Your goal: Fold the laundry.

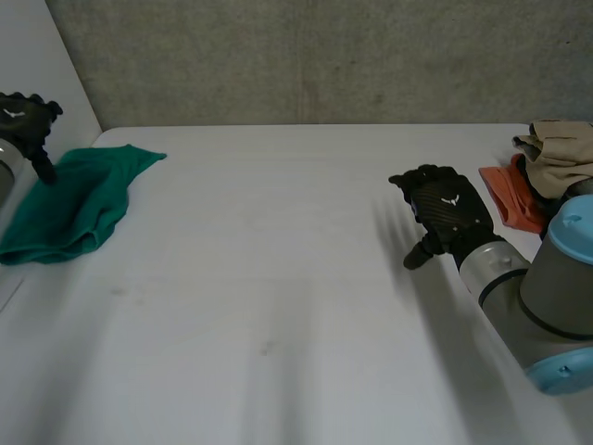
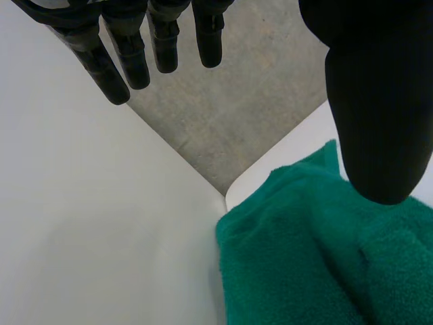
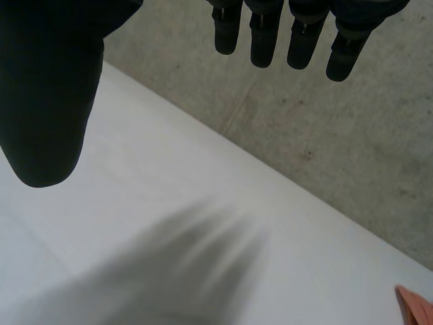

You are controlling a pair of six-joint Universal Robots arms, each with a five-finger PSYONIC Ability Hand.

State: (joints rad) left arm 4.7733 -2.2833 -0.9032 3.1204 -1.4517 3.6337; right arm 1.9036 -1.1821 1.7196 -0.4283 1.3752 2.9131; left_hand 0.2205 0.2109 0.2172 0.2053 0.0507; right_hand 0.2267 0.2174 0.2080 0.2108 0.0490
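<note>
Fingers (image 2: 101,68) of left hand (image 1: 23,116) straight, thumb over green cloth (image 1: 74,209); right hand (image 1: 449,213) likewise spread, empty

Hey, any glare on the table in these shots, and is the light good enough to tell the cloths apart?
Head view: no glare on the table; the green cloth, orange cloth and beige cloth read plainly. Left wrist view: the left hand is a dark silhouette, the green cloth well lit. Right wrist view: matte table, no hot spots; right hand dark too.
</note>
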